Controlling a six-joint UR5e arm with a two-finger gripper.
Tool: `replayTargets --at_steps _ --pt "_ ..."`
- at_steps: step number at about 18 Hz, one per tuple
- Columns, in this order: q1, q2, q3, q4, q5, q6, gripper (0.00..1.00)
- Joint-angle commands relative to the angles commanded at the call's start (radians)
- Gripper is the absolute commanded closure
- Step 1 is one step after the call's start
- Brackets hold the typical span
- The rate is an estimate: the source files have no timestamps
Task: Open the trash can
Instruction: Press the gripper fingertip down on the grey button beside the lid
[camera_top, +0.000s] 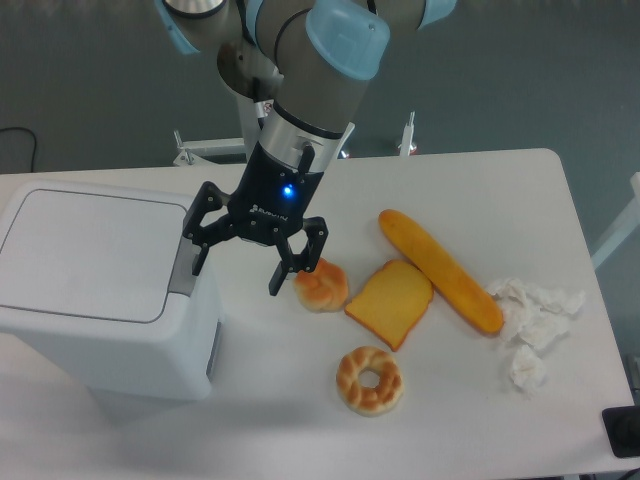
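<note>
The trash can (100, 290) is a large white boxy bin at the left of the table. Its flat lid (90, 250) lies closed. A grey push tab (183, 273) sits on its right edge. My gripper (236, 271) hangs open just right of the bin, fingers pointing down. Its left fingertip (198, 262) is right by the grey tab; I cannot tell whether it touches. Its right fingertip (276, 284) is well above the level of a small bread roll (321, 286). The gripper holds nothing.
To the right of the gripper lie a toast slice (391, 301), a long baguette (440, 270) and a bagel (369, 379). Crumpled white paper (530, 320) lies near the right edge. A dark object (623, 431) sits at the bottom right corner.
</note>
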Motion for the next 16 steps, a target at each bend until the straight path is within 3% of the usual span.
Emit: replayTargets --at_steps 16 --pt "-0.011 -0.009 -0.006 0.000 0.002 0.000 0.00"
